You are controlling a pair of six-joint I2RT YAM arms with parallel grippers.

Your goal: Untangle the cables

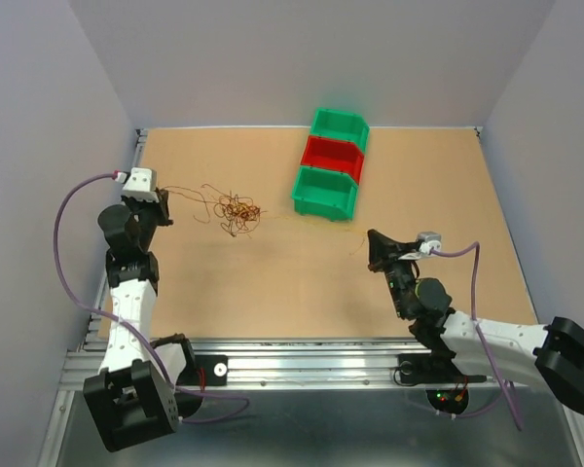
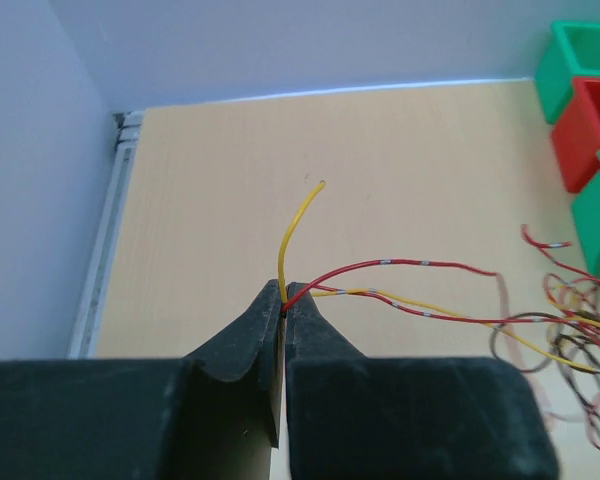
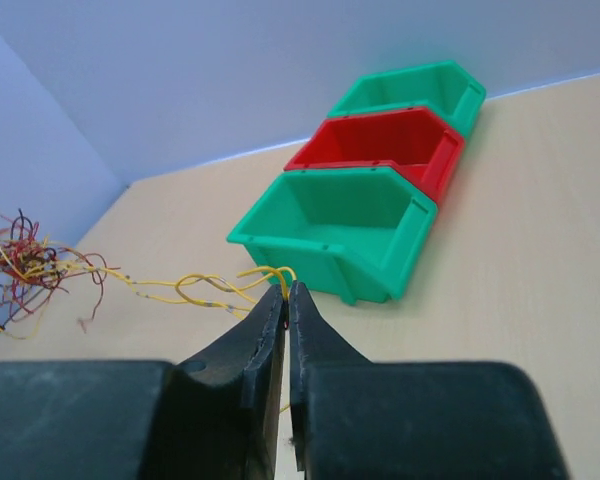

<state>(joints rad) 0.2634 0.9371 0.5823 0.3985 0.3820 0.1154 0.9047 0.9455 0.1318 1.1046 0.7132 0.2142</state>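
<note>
On your table [image 1: 292, 292], the cables [image 1: 237, 209] sit knotted far left. Your left gripper [image 2: 284, 298] is clamped on red and yellow strands, your right gripper [image 3: 286, 292] on a yellow loop, likely to draw the knot apart.

I read the cables [image 1: 238, 209] as red, yellow and brown — some pale-banded. The red bin [image 1: 333, 154] and green bins [image 1: 326, 190] are plain; the table [image 1: 273, 282] is tan.

Three bins [image 1: 331, 165] block the far middle, just right of the tangled cables [image 1: 236, 209]. Bare tabletop [image 1: 273, 292] spreads across the near half.
</note>
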